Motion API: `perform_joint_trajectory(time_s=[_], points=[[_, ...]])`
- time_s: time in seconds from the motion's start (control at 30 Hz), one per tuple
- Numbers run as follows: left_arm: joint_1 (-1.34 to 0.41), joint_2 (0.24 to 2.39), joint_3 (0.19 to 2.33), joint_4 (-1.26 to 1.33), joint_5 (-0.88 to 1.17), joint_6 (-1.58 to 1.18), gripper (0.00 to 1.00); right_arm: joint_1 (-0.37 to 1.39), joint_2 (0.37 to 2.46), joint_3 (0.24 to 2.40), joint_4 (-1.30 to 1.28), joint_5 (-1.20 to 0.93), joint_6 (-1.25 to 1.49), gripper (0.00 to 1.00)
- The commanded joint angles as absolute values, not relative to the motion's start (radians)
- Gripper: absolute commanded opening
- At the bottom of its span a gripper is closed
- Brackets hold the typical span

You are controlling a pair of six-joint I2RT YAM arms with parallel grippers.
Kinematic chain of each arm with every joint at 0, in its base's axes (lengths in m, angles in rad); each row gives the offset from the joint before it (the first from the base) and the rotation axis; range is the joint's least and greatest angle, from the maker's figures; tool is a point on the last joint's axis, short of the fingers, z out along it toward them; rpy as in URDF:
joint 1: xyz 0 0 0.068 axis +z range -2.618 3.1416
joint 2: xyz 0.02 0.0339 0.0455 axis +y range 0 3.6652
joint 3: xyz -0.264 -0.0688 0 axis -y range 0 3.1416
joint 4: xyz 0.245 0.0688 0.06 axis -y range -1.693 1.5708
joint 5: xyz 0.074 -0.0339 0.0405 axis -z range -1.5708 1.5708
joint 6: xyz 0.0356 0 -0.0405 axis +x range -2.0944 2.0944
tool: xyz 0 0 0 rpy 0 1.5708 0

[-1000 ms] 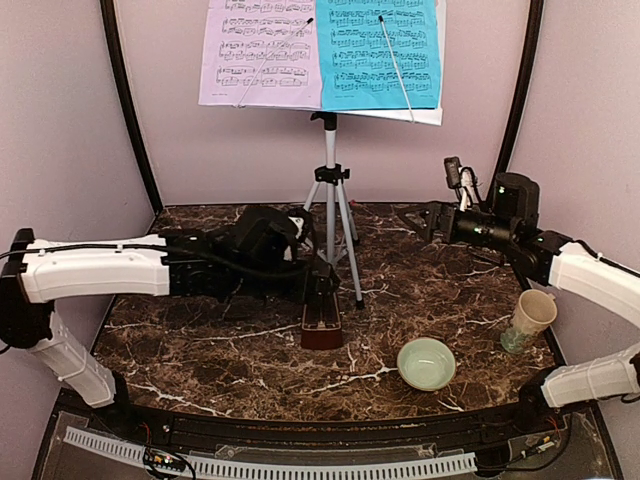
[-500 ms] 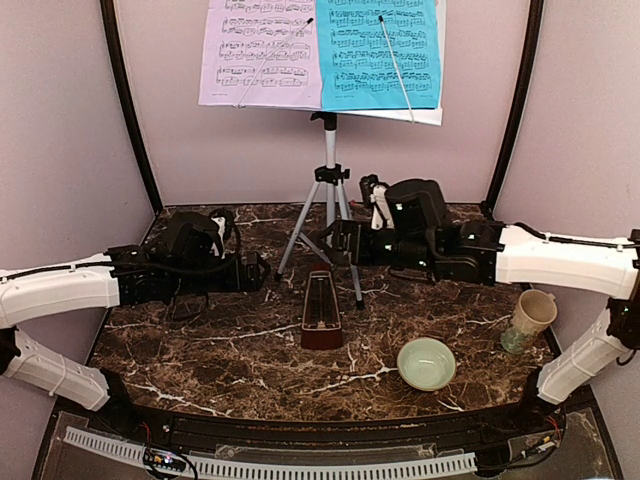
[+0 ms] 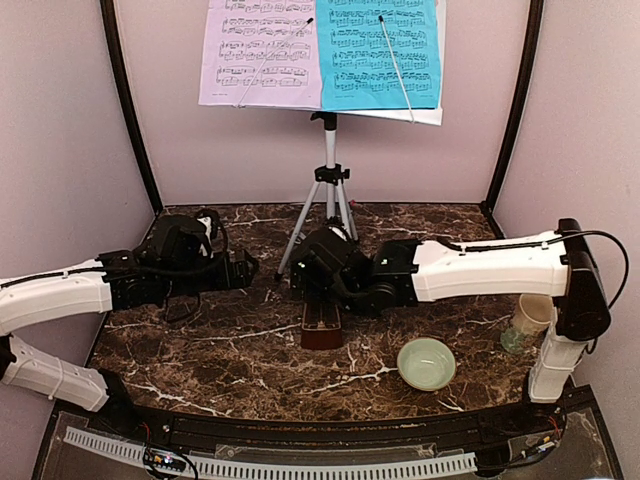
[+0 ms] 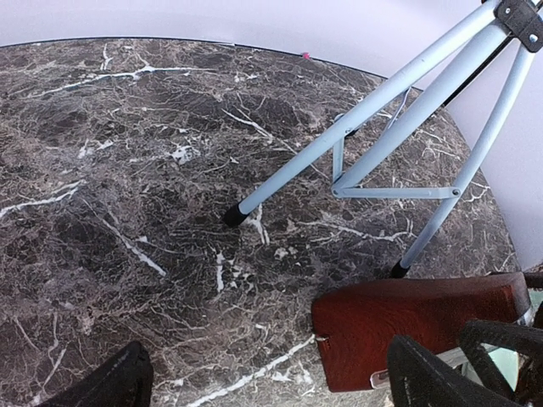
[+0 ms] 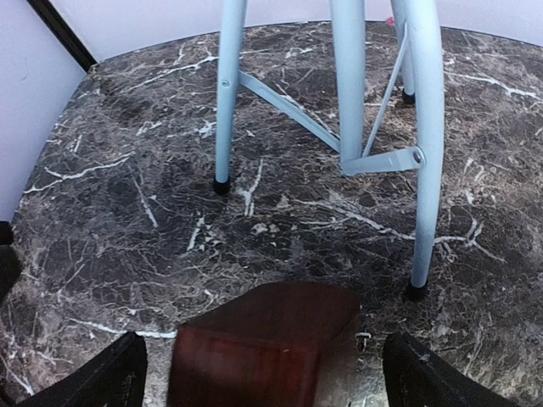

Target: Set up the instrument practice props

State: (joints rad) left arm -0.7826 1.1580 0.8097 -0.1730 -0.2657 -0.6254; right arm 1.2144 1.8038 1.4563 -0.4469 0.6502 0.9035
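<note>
We are looking at a dark marble table point(image 3: 200, 350) boxed in by pale lavender walls. At the back centre of the top view stands the silver tripod music stand point(image 3: 330, 190). A lavender page point(image 3: 260, 50) and a cyan page point(image 3: 380, 50) rest side by side on its desk at the top of the frame.

The reddish-brown metronome point(image 3: 322, 330) stands upright in the middle of the table, just in front of the tripod's feet. Its long axis is vertical, and only its base shows below the right wrist.

What matters for the next move is that the metronome sits directly under and between the spread fingers of the right gripper point(image 3: 318, 290). The right wrist view bears this out. There the right gripper point(image 5: 263, 383) has one dark finger in each lower corner, and the metronome point(image 5: 271, 335) sits centred in the gap, touching neither as far as we can tell.

The right arm reaches in from the right edge, forearm nearly level and wrist tipped down. The left gripper point(image 3: 245, 270) is also wide open and holds nothing. It hangs left of centre, apart from the metronome point(image 4: 416, 326), which lies at the lower right of its own view.

We judge the right arm the nearer one, placed for a sideways pinch. A pale green bowl point(image 3: 426, 362) and a cream mug point(image 3: 530, 315) sit at the lower right.
</note>
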Motion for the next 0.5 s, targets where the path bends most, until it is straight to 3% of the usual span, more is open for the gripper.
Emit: perform_joint_trajectory(time_s=[0.0, 0.3, 0.47], points=[[-0.767, 1.110, 0.769, -0.139, -0.285, -0.620, 0.99, 1.217, 1.808, 1.427, -0.460, 0.736, 1.008, 0.93], [-0.747, 1.130, 0.752, -0.112, -0.238, -0.588, 0.99, 1.208, 1.802, 1.362, -0.384, 0.739, 0.969, 0.62], [-0.747, 1.148, 0.727, -0.060, -0.160, -0.502, 0.99, 1.131, 1.678, 1.240, -0.248, 0.561, 0.822, 0.46]])
